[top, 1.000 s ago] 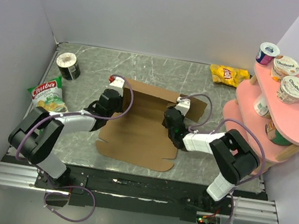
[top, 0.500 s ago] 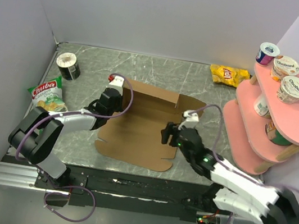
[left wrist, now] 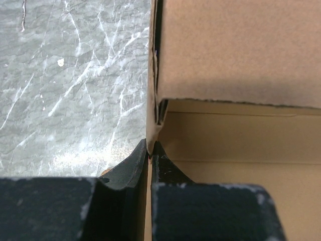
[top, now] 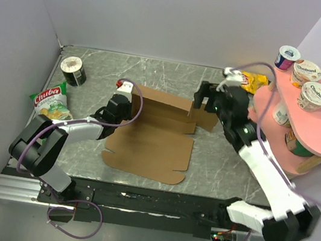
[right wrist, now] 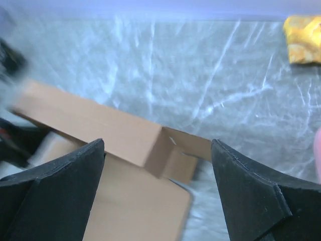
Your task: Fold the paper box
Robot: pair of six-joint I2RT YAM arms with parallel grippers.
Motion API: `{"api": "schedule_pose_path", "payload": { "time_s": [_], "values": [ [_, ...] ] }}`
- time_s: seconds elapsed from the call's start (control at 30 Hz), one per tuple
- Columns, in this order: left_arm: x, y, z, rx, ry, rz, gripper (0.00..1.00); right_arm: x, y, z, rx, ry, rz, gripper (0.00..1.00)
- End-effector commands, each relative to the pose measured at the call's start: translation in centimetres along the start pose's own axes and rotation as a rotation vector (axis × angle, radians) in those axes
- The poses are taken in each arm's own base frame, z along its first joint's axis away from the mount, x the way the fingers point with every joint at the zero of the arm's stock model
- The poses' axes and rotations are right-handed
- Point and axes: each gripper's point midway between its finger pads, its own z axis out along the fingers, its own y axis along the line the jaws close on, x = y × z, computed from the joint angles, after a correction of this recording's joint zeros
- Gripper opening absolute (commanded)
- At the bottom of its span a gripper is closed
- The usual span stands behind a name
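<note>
The paper box [top: 151, 140] is a brown cardboard sheet lying flat on the marble table, its back wall and side flaps partly raised. My left gripper [top: 121, 101] is at the box's back left corner. In the left wrist view it [left wrist: 149, 149] is shut on the thin upright edge of the left flap of the box [left wrist: 235, 50]. My right gripper [top: 200, 99] hovers above the back right corner. It [right wrist: 158, 145] is open wide with nothing between its fingers [right wrist: 60, 186], and the box [right wrist: 100, 130] lies below it with its folded corner tab.
A green chips bag [top: 50, 103] and a dark tub [top: 73, 70] sit at the left. A yellow chips bag [top: 246, 80] lies at the back right. A pink three-tier shelf [top: 306, 128] with yogurt cups stands against the right wall.
My right arm has lifted off the box's right side and swung up to the back right corner, its jaws opening wide. The left gripper has stayed pinched on the left flap.
</note>
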Motion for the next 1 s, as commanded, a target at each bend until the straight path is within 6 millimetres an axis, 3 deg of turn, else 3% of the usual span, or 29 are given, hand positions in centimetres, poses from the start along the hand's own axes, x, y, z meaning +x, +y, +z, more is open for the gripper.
{"api": "schedule_pose_path", "payload": {
  "time_s": [0.0, 0.1, 0.13, 0.27, 0.37, 0.53, 0.63, 0.73, 0.77, 0.97],
  "values": [
    [-0.6, -0.3, 0.2, 0.013, 0.004, -0.012, 0.01, 4.7, -1.8, 2.2, -0.067, 0.26, -0.213, 0.92],
    [-0.3, -0.4, 0.3, 0.017, 0.014, -0.008, 0.01, 5.7, -3.2, 2.6, -0.095, 0.295, -0.303, 0.93],
    [-0.4, -0.5, 0.3, 0.017, 0.014, -0.008, 0.01, 5.9, -4.5, 2.5, -0.069, 0.3, -0.302, 0.93],
    [-0.4, -0.5, 0.4, 0.019, 0.018, -0.007, 0.01, 6.2, -5.8, 2.6, -0.129, 0.306, -0.294, 0.95],
    [-0.3, -0.7, 0.4, 0.028, 0.02, -0.01, 0.01, 6.4, -7.2, 3.7, -0.114, 0.319, -0.33, 0.96],
    [-0.2, -0.8, 0.5, 0.03, 0.024, -0.011, 0.01, 9.0, -6.6, 5.9, -0.229, 0.431, -0.329, 0.93],
    [-0.1, -0.7, 0.5, 0.028, 0.026, -0.008, 0.01, 10.9, -5.8, 5.7, -0.289, 0.493, -0.299, 0.89],
    [-0.1, -0.7, 0.6, 0.028, 0.028, -0.008, 0.01, 11.9, -5.6, 5.4, -0.286, 0.496, -0.269, 0.73],
    [0.0, -0.8, 0.6, 0.029, 0.03, -0.008, 0.01, 12.2, -5.6, 5.3, -0.271, 0.506, -0.242, 0.62],
    [0.1, -1.1, 0.7, 0.044, 0.032, -0.009, 0.01, 14.2, -5.3, 4.9, -0.162, 0.632, -0.114, 0.32]
  ]
}}
